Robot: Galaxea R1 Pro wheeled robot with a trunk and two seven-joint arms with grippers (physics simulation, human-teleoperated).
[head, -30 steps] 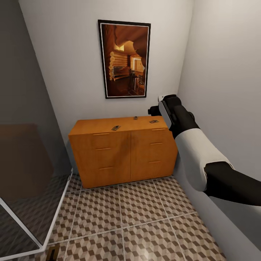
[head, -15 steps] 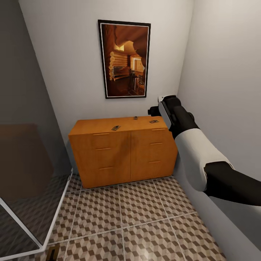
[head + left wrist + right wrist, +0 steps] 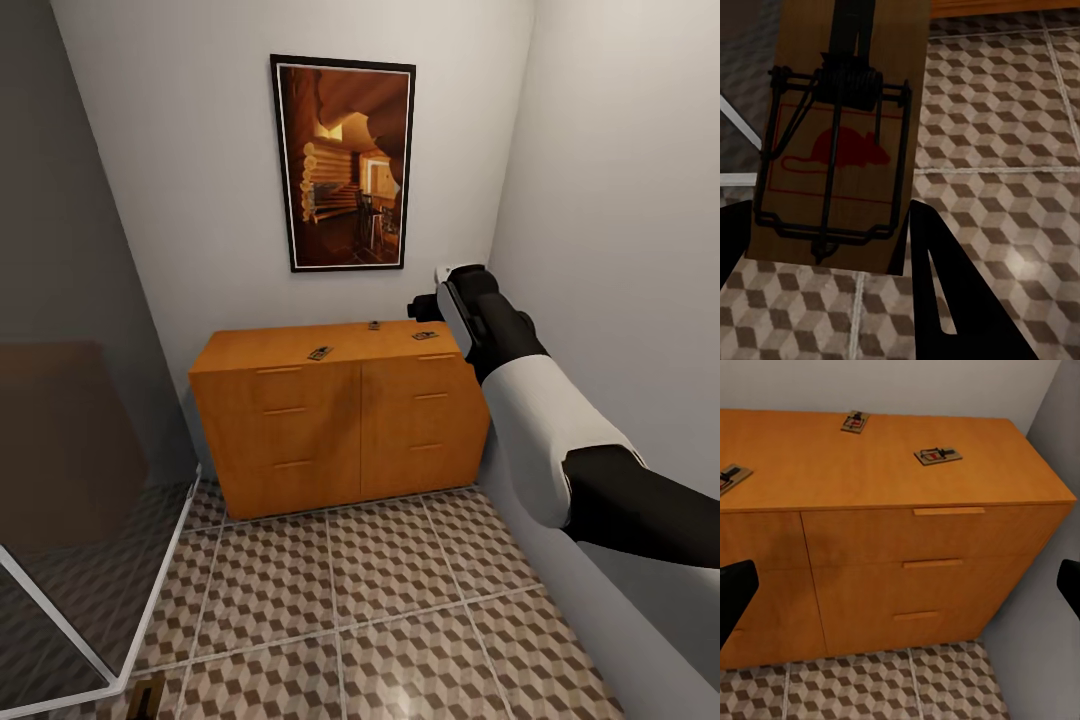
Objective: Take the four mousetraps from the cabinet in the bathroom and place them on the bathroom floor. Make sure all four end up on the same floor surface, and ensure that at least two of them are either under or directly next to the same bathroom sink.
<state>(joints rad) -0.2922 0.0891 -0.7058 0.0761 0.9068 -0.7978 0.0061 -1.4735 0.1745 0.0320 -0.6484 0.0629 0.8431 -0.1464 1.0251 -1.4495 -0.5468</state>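
Bathroom floor [image 3: 400, 600]: cube-patterned tiles. Cabinet [image 3: 340, 420]: orange-brown, against the wall, drawers closed. Right gripper [image 3: 900, 585]: jaws spread wide, empty, raised before the cabinet top. Left gripper [image 3: 832, 247]: jaws clamped on one mousetrap [image 3: 840, 142] above the floor. Three mousetraps [image 3: 937, 455] [image 3: 856, 421] [image 3: 730, 476]: flat on the cabinet top, well apart.

Three mousetraps [image 3: 938, 455] lie well apart on the cabinet [image 3: 892, 547] top, above the bathroom floor [image 3: 870, 690].
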